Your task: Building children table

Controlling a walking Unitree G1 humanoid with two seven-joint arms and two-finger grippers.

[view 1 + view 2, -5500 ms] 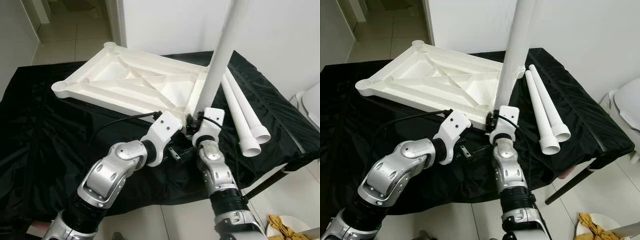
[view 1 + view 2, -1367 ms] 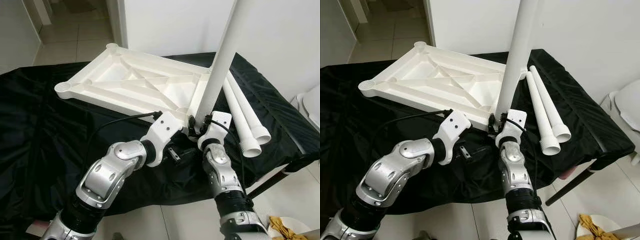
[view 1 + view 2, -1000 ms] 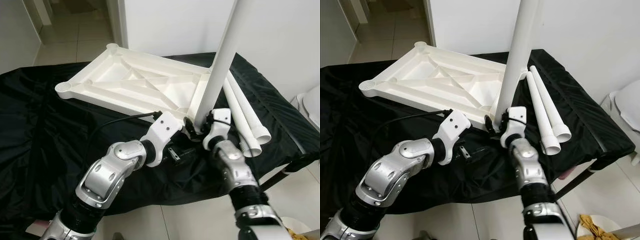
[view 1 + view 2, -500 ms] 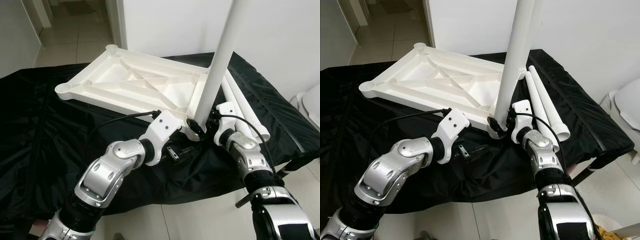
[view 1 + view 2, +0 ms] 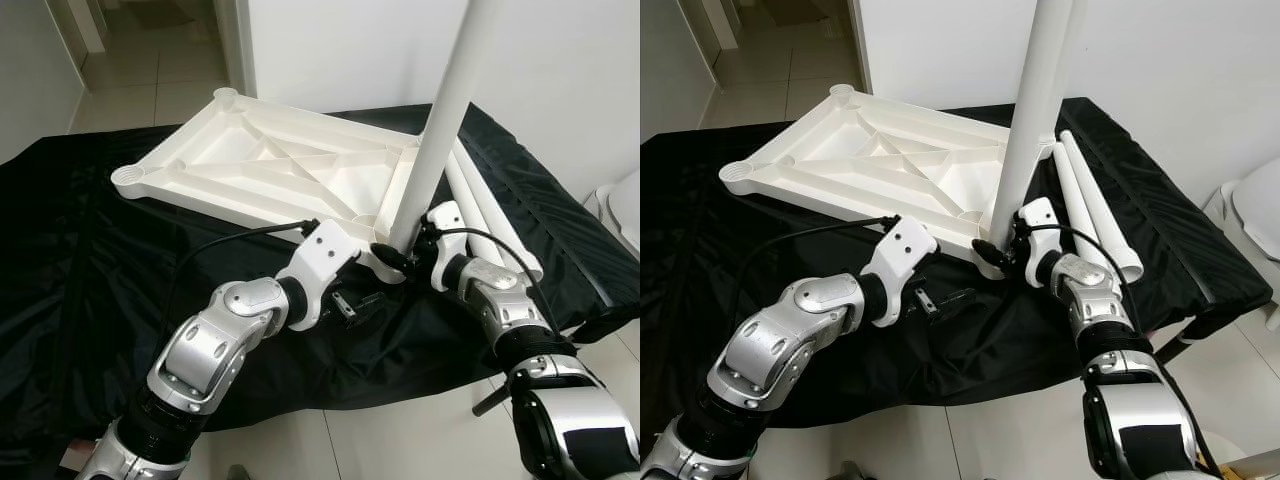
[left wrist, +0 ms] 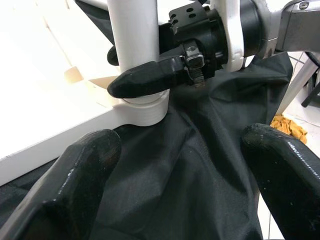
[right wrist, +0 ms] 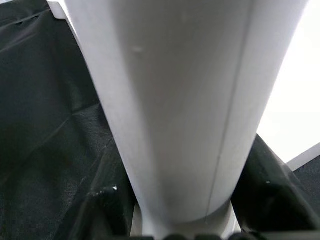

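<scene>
A white table top lies upside down on the black cloth. A white table leg stands nearly upright in the socket at the top's near right corner. My right gripper is shut on this leg just above the socket, one finger on each side; its fingers show in the left wrist view. The leg looms close in the right wrist view. My left gripper is open, low over the cloth in front of that corner, holding nothing.
Two spare white legs lie side by side on the cloth to the right of the upright leg. The black cloth drapes over the table's front edge. White wall behind, tiled doorway at back left, yellow rag on the floor.
My right arm has swung out to the right while its gripper stays on the leg's base. The leg leans slightly differently. The left arm has barely moved.
</scene>
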